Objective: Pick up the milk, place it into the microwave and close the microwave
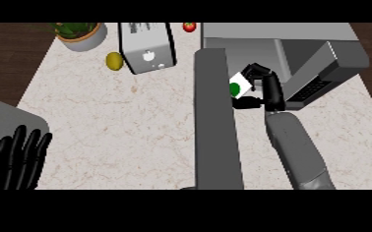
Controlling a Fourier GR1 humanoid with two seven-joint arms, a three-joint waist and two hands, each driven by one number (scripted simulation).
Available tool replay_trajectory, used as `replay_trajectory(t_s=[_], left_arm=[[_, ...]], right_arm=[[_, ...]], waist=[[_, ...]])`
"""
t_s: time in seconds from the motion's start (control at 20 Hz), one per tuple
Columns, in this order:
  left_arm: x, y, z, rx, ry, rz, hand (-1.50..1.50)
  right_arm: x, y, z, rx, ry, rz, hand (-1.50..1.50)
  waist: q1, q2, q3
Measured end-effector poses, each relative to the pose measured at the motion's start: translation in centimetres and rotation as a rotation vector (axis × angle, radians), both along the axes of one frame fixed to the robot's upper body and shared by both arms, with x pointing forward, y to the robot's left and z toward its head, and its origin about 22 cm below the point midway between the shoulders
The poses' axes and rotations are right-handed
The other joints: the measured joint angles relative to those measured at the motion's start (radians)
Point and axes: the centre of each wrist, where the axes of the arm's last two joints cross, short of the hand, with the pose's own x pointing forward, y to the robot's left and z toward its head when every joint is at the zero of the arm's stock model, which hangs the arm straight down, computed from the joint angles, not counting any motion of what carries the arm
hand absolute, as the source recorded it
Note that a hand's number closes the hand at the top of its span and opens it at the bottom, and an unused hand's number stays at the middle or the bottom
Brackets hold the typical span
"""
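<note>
Your right hand (pixel 263 86) holds the milk (pixel 239 83) curled in its fingers, beside the open microwave (pixel 291 54) door (pixel 218 123); you risk clipping that door's edge going in.

Kitchen, marbled counter (pixel 131 123), microwave (pixel 291 49) with door (pixel 216 123) open, toaster (pixel 149 46), potted plant (pixel 80 34)

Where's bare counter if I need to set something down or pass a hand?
The marble stretch between the resting left hand, the lemon and the open microwave door is bare. It is crowded where the right hand holds the milk.
</note>
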Motion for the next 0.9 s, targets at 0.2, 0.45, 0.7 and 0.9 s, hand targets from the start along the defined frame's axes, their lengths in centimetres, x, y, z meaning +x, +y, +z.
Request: replay_trajectory(t_s=[0.2,0.45,0.7,0.9], left_arm=[[0.2,0.2,0.3,-0.003,0.000,-0.008,-1.50],[0.2,0.2,0.5,-0.004,-0.008,-0.028,-1.50],[0.5,0.1,0.2,-0.001,-0.011,-0.038,-1.50],[0.5,0.3,0.1,0.021,-0.004,-0.039,-1.50]], right_arm=[[2.1,-1.0,0.8,-0.054,0.014,-0.047,1.50],[4.1,-2.5,2.5,-0.120,0.017,-0.145,1.50],[4.9,-3.7,3.5,-0.189,-0.022,-0.305,1.50],[5.5,-3.9,4.3,-0.305,-0.075,-0.361,-1.50]], waist=[[0.012,0.005,0.001],[0.034,0.014,0.002],[0.052,0.024,0.003],[0.067,0.029,0.002]])
